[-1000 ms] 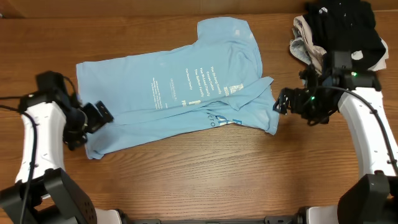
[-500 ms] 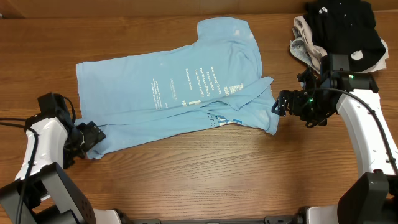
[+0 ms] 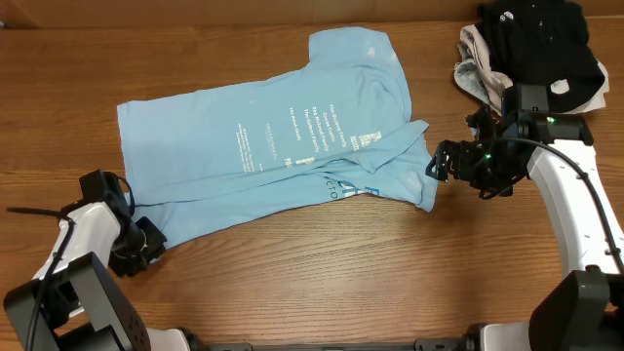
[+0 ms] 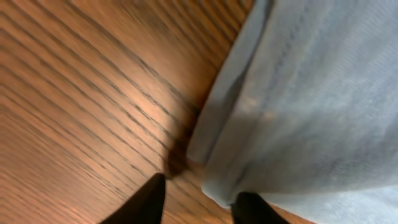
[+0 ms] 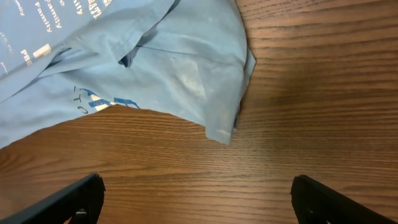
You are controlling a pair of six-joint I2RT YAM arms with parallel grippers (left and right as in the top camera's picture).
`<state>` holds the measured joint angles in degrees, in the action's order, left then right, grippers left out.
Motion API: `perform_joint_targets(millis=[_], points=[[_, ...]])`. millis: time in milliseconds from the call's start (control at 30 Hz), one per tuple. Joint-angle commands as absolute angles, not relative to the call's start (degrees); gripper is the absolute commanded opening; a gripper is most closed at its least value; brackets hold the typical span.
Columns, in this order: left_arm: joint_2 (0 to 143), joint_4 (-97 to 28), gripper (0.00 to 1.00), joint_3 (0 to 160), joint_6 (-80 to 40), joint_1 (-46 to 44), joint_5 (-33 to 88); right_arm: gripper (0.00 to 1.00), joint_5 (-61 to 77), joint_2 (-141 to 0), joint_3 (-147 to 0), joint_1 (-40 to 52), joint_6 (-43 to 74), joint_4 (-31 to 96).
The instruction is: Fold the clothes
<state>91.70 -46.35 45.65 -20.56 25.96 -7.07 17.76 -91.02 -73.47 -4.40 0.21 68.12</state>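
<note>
A light blue T-shirt (image 3: 283, 146) with white print lies spread across the wooden table, its right part folded over itself. My left gripper (image 3: 148, 242) is low at the shirt's front left corner. In the left wrist view that gripper (image 4: 202, 190) has its jaws narrowed but apart, with the shirt's corner (image 4: 298, 106) lying between them against the right finger and wood showing in the gap. My right gripper (image 3: 436, 164) hovers just off the shirt's right edge. In its own view it (image 5: 196, 186) stands wide open over bare wood, and the shirt's corner (image 5: 124, 74) lies ahead of it.
A pile of black and white clothes (image 3: 531, 49) sits at the back right corner, close behind the right arm. Bare wooden table (image 3: 322, 273) runs along the front in front of the shirt.
My left arm has moved toward the table's front and down to the shirt's front left corner, and its jaws have narrowed around that corner. The right arm has stayed put.
</note>
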Motion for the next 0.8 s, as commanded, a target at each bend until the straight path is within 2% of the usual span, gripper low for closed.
perform_joint_targets(millis=[0,67,133,167,200,333,433,500,567,633,767], points=[[91.4,-42.7,0.42,44.3,-20.8,27.0,-12.1,1.00,18.1,-90.6,-73.2,-4.1,0.2,67.7],[91.4,-40.5,0.45,44.3,-20.8,27.1,-12.6,1.00,18.1,-90.6,-73.2,-4.1,0.2,67.6],[91.4,-38.7,0.59,44.3,-20.8,27.1,-12.7,1.00,18.1,-90.6,-73.2,-4.1,0.2,67.5],[91.4,-38.1,0.71,44.3,-20.8,27.1,-12.7,1.00,18.1,-90.6,-73.2,-4.1,0.2,67.5],[91.4,-37.4,0.77,44.3,-20.8,27.1,-12.6,1.00,18.1,-90.6,-73.2,-4.1,0.2,67.5],[91.4,-35.9,0.77,44.3,-20.8,27.1,-12.6,1.00,18.1,-90.6,-73.1,-4.1,0.2,67.0],[91.4,-35.9,0.67,44.3,-20.4,27.1,-12.6,0.97,18.1,-90.6,-72.4,-4.1,0.2,66.5],[91.4,-35.6,0.53,44.3,-19.4,27.1,-12.6,0.97,18.1,-90.6,-71.5,-4.1,0.7,65.9],[91.4,-34.9,0.32,44.3,-19.2,27.1,-12.6,0.96,18.1,-90.6,-69.9,-4.1,1.8,64.7],[91.4,-33.7,0.04,44.3,-19.2,27.1,-12.6,0.96,18.1,-90.6,-67.2,-4.1,2.2,62.3],[91.4,-31.7,0.04,44.3,-19.2,27.1,-12.6,0.95,18.2,-90.6,-61.6,-4.1,3.4,55.9]])
